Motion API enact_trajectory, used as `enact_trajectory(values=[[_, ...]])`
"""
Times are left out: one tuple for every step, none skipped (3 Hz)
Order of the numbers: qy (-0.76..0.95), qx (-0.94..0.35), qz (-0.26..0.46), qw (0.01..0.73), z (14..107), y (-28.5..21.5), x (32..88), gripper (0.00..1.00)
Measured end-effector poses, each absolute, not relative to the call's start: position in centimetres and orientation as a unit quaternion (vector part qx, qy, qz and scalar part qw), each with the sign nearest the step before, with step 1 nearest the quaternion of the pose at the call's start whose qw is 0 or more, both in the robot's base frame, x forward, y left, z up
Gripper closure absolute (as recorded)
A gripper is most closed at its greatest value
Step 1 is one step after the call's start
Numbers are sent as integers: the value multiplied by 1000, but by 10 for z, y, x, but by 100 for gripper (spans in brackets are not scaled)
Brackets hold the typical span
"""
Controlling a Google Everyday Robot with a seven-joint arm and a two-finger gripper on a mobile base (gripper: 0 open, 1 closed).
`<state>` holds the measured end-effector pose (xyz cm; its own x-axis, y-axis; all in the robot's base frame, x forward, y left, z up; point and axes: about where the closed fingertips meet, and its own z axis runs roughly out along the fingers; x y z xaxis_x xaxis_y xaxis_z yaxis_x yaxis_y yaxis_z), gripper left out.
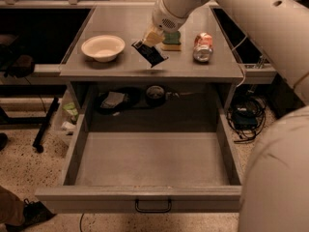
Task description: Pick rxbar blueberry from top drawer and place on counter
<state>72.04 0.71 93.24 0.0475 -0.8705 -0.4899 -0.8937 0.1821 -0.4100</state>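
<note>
My gripper (pixel 145 42) reaches down from the upper right and is letting go of the rxbar blueberry (pixel 151 55), a dark flat wrapper with white print. The bar is tilted just above the middle of the grey counter (pixel 120 69). The top drawer (pixel 152 163) is pulled fully open below. Its inside has a few things at the back and its dark wire handle (pixel 153 206) faces the front.
A white bowl (pixel 103 47) sits at the counter's left. A green-and-yellow sponge (pixel 171 40) lies behind the gripper. A crushed can (pixel 203 47) stands at the right. My arm (pixel 256 18) crosses the upper right. Cables (pixel 246 117) lie on the floor to the right.
</note>
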Motion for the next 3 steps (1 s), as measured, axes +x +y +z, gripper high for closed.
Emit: enact_trajectory(values=[[693, -637, 25, 337, 921, 8, 738, 45], [696, -635, 30, 335, 915, 7, 747, 22], [700, -631, 33, 333, 911, 5, 751, 0]])
